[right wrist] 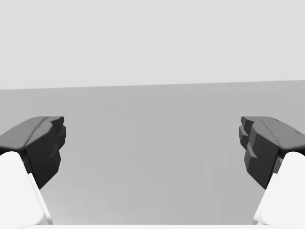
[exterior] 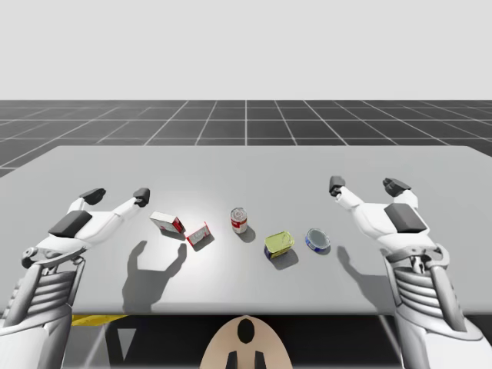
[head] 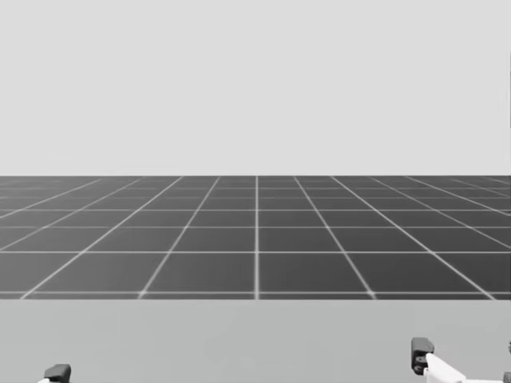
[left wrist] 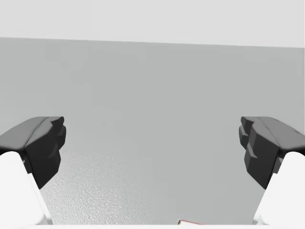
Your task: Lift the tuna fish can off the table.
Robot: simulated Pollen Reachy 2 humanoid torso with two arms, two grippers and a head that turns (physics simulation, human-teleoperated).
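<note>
My left arm comes in from the lower left of the high view and my right arm from the lower right, both forearms reaching forward and slightly inward. The left pincer has its two dark-tipped fingers spread wide, with nothing between them. The right pincer is spread just as wide and is just as empty. Each wrist view has its own pads standing far apart. In the head view, a left fingertip sits low at the left and a right fingertip low at the right
</note>
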